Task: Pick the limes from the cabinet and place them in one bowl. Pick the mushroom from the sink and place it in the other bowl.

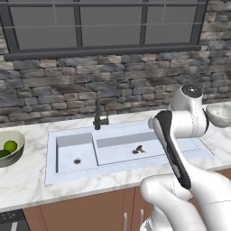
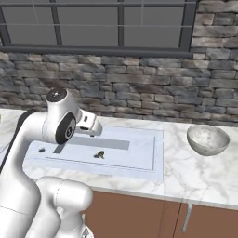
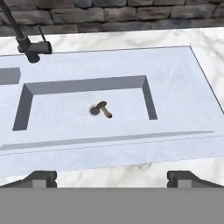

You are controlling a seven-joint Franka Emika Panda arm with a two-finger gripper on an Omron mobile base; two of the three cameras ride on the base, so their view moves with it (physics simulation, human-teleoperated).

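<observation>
Hovering above the front edge of the sink (image 3: 175, 87), the gripper (image 3: 112, 178) has its 2 dark fingertips (image 3: 41, 178) spread as wide as they go, with nothing between them and nothing touched. Below the tips lies a strip of marble counter (image 3: 144, 165), and beyond it the pale grey-blue sink.

Seen from the hand, the mushroom (image 3: 104, 109) lies on the floor of the larger basin, just beside the round drain (image 3: 94, 110), its stalk pointing to the right and a little toward the camera. Both base views show the same small brown mushroom (image 1: 140, 148) on the basin floor, near the middle of the right-hand basin (image 2: 99, 154). The dark slim faucet (image 1: 98, 116) stands at the back rim, between the 2 basins.

At the far left of the counter in the left base view, the cream-grey bowl (image 1: 17, 143) holds 2 limes: the brighter lime (image 1: 10, 145) sits on top and the darker lime (image 1: 3, 153) beside it, lower. On the counter to the right of the sink, well apart from it, stands the mottled grey bowl (image 2: 208, 140). Behind the counter rises a stone wall (image 2: 139, 93) under a dark-framed window (image 1: 103, 27).
</observation>
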